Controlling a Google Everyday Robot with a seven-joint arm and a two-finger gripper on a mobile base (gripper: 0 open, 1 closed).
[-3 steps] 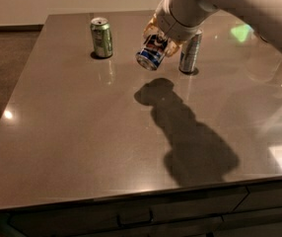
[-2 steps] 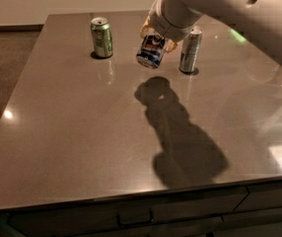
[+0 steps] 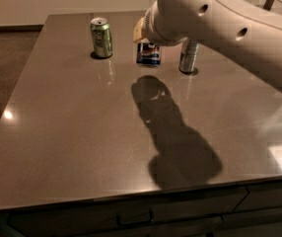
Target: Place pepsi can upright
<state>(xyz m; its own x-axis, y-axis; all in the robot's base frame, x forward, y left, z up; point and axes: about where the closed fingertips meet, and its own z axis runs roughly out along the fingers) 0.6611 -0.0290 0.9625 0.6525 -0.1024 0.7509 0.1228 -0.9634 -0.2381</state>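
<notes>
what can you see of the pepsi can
The pepsi can is dark blue metal with a red and white logo. Only its lower half shows; the top is hidden behind the gripper, which sits right over it. It looks about upright, low over the table near the far edge, between the green can and the silver can, touching neither. Whether its base rests on the table cannot be told.
</notes>
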